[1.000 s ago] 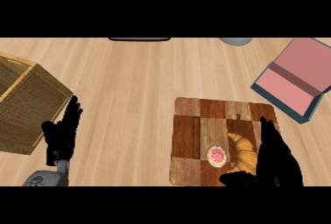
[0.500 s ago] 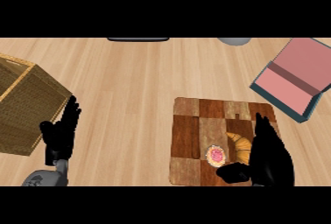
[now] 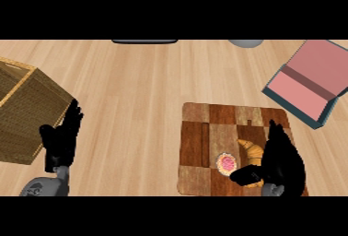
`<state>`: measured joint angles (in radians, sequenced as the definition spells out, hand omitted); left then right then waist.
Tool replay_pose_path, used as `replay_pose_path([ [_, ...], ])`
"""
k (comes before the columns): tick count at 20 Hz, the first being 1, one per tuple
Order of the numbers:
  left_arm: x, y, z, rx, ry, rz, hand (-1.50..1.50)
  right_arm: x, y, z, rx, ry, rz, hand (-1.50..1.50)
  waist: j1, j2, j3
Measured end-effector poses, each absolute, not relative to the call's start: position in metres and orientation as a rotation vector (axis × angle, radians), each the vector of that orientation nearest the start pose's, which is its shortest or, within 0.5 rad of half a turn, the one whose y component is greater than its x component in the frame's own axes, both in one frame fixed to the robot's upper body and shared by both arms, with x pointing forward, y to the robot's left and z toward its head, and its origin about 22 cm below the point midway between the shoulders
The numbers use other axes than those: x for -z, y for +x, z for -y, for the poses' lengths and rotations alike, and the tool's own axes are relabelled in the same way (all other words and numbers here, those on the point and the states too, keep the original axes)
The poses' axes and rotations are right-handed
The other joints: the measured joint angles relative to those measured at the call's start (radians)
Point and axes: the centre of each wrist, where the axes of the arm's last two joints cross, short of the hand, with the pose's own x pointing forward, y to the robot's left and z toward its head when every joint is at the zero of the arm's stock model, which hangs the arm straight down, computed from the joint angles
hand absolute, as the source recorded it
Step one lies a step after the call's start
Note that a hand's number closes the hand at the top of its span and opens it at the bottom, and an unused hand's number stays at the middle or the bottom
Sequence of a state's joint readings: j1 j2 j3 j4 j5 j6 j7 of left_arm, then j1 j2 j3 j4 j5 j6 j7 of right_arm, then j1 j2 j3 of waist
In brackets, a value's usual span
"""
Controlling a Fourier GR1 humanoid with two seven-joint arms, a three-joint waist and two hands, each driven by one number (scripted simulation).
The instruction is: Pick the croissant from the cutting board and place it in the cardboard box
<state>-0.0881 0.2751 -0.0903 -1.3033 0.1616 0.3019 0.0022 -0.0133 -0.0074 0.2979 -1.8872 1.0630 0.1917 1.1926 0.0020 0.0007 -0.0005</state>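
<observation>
A golden croissant (image 3: 251, 150) lies on the checkered wooden cutting board (image 3: 202, 147) at lower right. My right hand (image 3: 280, 159) lies over its right side, fingers straight along it and the thumb reaching across over its near part, hiding part of it. The brown cardboard box (image 3: 24, 108) stands open at the far left. My left hand (image 3: 63, 137) rests open beside the box's right wall, fingers up.
A small pink-frosted doughnut (image 3: 227, 162) sits on the board just left of the croissant. An open pink-lined teal case (image 3: 312, 83) lies at the upper right. A dark tray edge (image 3: 144, 41) and a grey bowl (image 3: 245, 43) show at the counter's far edge.
My right hand has slid left onto the croissant, and its thumb has come across above the pastry's near part. The left hand has stayed still.
</observation>
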Motion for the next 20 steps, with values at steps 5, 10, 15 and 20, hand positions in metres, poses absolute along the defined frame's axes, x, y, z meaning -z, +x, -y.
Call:
replay_pose_path([
  [5, 0.024, 0.263, -0.278, -0.064, 0.307, 1.381, 0.0, -0.067, 0.227, 0.165, -0.482, -0.996, 0.649, -1.5, -0.001, 0.0, 0.0],
  [10, 0.028, 0.26, -0.281, -0.055, 0.308, 1.386, 0.0, -0.06, 0.228, 0.166, -0.494, -0.993, 0.626, -1.5, -0.001, 0.0, 0.0],
  [15, 0.03, 0.258, -0.276, -0.056, 0.306, 1.384, 0.0, -0.046, 0.231, 0.169, -0.515, -0.991, 0.596, -1.5, -0.001, -0.001, 0.0],
  [20, 0.033, 0.262, -0.278, -0.064, 0.308, 1.383, 0.0, -0.042, 0.233, 0.175, -0.512, -0.984, 0.582, -1.5, -0.002, -0.001, 0.0],
])
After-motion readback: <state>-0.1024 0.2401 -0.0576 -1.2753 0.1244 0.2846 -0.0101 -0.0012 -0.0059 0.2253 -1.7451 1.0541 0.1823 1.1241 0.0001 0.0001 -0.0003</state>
